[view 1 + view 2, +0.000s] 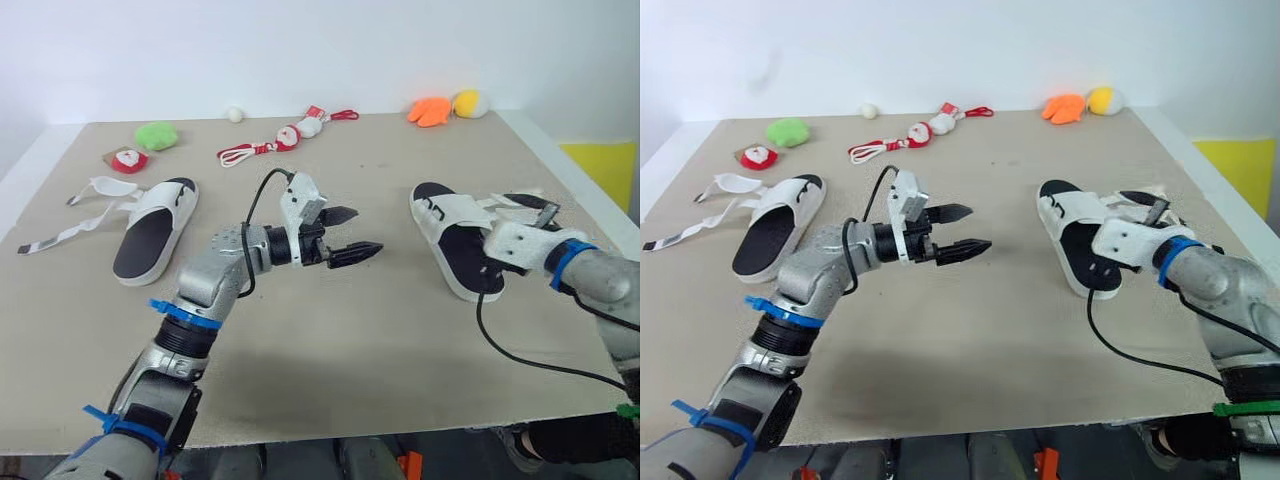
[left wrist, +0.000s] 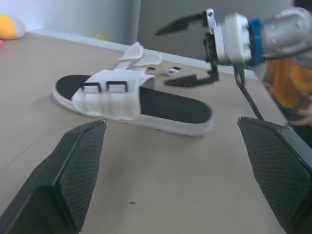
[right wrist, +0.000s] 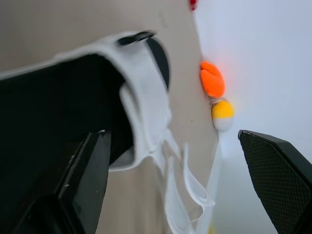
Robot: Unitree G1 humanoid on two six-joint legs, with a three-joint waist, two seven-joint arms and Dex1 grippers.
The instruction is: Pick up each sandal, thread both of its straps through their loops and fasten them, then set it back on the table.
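Head stereo overlooks table (image 1: 350,340); wrist cameras close, both apparently facing right sandal (image 2: 113,100).

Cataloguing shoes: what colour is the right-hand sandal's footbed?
Black; the right sandal's footbed shows best in the left wrist view.

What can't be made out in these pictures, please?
Right sandal: one side covered by the right gripper in the head views; cut off by the edge in the right wrist view.
Its strap ends: blurred in the left wrist view, threading unclear.
Left sandal: loops too small in the head views.
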